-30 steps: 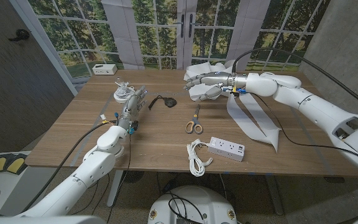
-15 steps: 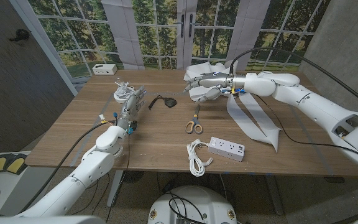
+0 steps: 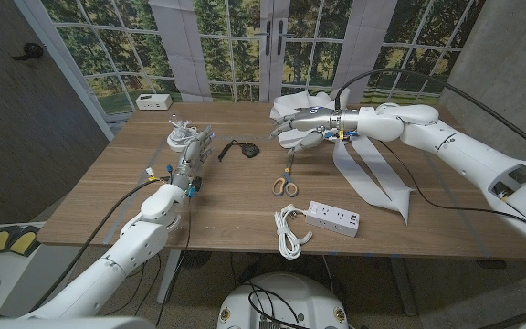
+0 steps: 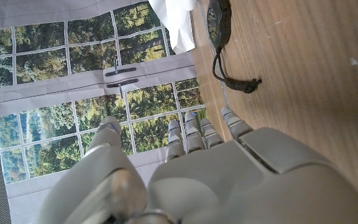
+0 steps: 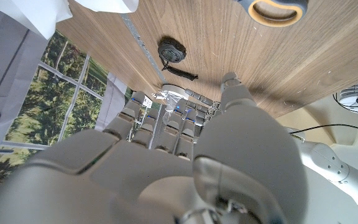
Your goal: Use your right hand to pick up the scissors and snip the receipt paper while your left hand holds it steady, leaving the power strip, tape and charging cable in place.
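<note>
Scissors (image 3: 286,180) lie mid-table, orange handles toward near edge, blades pointing far, ungrasped. Right hand (image 3: 297,126) hovers just beyond blade tips, fingers loosely spread, holding nothing; likely staging for descent. Receipt paper (image 3: 373,178) drapes right of scissors, trailing toward near-right. Left hand (image 3: 193,146) stands at far left, empty, fingers apart, well away from paper. Power strip (image 3: 332,217) and charging cable (image 3: 289,232) crowd near edge; tape (image 3: 249,149) left of right hand. Open room between scissors and paper.

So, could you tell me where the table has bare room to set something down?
The widest bare patch is the wood between the left hand and the scissors, in front of the dark tape. The near left corner of the table is also free. It is crowded around the power strip, white cable and receipt paper under the right hand.
</note>
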Action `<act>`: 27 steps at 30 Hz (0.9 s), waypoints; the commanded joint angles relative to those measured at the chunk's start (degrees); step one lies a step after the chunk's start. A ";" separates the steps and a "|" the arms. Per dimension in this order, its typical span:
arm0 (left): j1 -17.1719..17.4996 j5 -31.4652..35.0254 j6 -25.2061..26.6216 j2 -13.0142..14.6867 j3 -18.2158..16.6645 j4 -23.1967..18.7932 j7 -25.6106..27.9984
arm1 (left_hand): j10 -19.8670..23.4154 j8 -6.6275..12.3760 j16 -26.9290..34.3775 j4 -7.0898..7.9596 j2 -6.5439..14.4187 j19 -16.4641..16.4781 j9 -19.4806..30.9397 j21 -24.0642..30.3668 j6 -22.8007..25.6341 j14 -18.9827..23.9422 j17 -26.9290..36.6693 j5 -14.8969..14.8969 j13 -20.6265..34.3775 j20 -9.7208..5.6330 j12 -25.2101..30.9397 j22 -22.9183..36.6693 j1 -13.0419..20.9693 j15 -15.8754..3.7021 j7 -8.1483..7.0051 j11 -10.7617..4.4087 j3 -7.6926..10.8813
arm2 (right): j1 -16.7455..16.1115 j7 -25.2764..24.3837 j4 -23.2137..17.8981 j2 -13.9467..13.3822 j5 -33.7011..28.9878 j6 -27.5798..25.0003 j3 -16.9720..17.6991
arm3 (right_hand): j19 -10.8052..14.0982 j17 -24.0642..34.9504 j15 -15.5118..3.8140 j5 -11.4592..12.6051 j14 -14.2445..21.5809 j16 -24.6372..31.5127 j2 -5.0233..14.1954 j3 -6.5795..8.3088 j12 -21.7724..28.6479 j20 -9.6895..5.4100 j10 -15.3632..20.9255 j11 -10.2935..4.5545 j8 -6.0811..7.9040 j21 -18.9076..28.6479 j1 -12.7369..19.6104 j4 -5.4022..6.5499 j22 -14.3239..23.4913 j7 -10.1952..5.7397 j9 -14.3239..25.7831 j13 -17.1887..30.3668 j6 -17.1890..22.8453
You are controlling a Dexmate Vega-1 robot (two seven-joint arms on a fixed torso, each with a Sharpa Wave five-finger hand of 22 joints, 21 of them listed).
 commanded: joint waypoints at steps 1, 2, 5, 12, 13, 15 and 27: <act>-0.37 0.05 -0.31 -0.49 0.20 0.76 0.17 | 0.30 0.01 0.18 0.01 -0.01 -0.06 0.32 0.36 0.37 0.35 0.22 0.37 0.11 -0.06 -0.27 0.30 -0.57 -0.03 -0.15 0.13 -0.33 | 1.44 -2.17 0.92 0.26 -3.16 0.87 -1.53 | 0.52 0.11 -8.37 -0.17 0.76 0.29 0.03 0.41 -0.03 0.04 -0.33 -0.31 -0.14 0.19 0.91 0.09 0.24 -0.15 0.30 0.14 0.05; -0.38 0.04 -0.36 -0.57 0.18 0.84 0.24 | 0.27 0.01 0.18 0.02 -0.02 -0.05 0.32 0.37 0.37 0.35 0.22 0.37 0.11 -0.07 -0.29 0.30 -0.60 -0.07 -0.12 0.23 -0.35 | 1.58 -2.47 1.11 0.31 -3.44 0.97 -1.67 | 0.65 0.11 -8.39 -0.17 0.92 0.34 -0.01 0.41 0.03 -0.16 -0.23 -0.14 -0.12 0.20 0.97 0.09 0.23 -0.17 0.31 0.16 0.14; -0.45 0.09 -0.38 -0.67 0.15 0.98 0.44 | 0.26 -0.01 0.18 0.05 -0.04 -0.03 0.33 0.38 0.41 0.34 0.22 0.39 0.11 -0.09 -0.30 0.30 -0.69 -0.08 -0.14 0.14 -0.39 | 1.95 -3.06 1.78 0.54 -3.85 1.09 -2.04 | 1.25 0.13 -8.67 -0.16 1.53 0.51 -0.20 0.38 0.14 -1.23 -0.08 -0.24 -0.09 0.28 1.22 0.09 0.21 -0.20 0.35 0.22 0.39; -0.79 0.23 -0.15 -0.86 0.40 1.11 0.52 | 0.36 -0.07 0.17 0.10 -0.05 -0.03 0.33 0.38 0.36 0.32 0.22 0.42 0.12 -0.12 -0.27 0.30 -0.81 -0.10 -0.11 0.24 -0.45 | 3.33 -6.78 3.65 0.94 -7.43 2.32 -3.54 | 4.39 0.35 -9.68 -0.12 4.35 1.35 -0.18 0.41 0.37 -3.48 0.04 0.33 -0.21 0.83 1.96 0.35 0.18 0.05 0.45 0.41 0.77; -0.79 0.19 -0.10 -0.83 0.41 1.09 0.49 | 0.36 -0.08 0.17 0.10 -0.05 0.00 0.33 0.39 0.34 0.31 0.22 0.42 0.12 -0.13 -0.28 0.30 -0.83 -0.11 -0.13 0.19 -0.45 | 3.50 -7.42 3.94 0.99 -7.88 2.49 -3.78 | 4.46 0.43 -9.70 -0.11 5.02 1.58 -0.16 0.37 0.23 -3.55 -0.39 0.24 -0.35 0.72 1.98 0.43 0.17 0.04 0.45 0.43 0.54; -0.83 0.22 -0.05 -0.90 0.43 1.13 0.60 | 0.35 -0.08 0.18 0.11 -0.05 -0.01 0.33 0.38 0.36 0.33 0.22 0.43 0.12 -0.11 -0.29 0.30 -0.86 -0.12 -0.12 0.07 -0.46 | 3.76 -7.93 4.35 1.04 -8.31 2.50 -4.20 | 4.94 0.52 -9.75 -0.12 5.71 1.82 -0.22 0.29 0.11 -3.70 -0.82 0.44 -0.58 0.75 1.99 0.50 0.17 0.19 0.46 0.43 0.11; -0.72 0.31 0.11 -1.09 0.47 0.82 1.17 | 0.41 -0.14 0.19 0.27 -0.04 -0.02 0.33 0.38 0.40 0.34 0.23 0.49 0.12 -0.20 -0.29 0.30 -1.20 -0.12 -0.14 0.12 -0.60 | 4.78 -10.91 4.70 0.65 -11.27 1.41 -6.28 | 5.52 1.18 -9.63 -0.09 7.22 2.48 -0.40 -0.27 -0.36 -3.61 -2.83 2.85 -0.72 0.32 1.40 1.09 0.19 0.27 0.49 0.50 0.23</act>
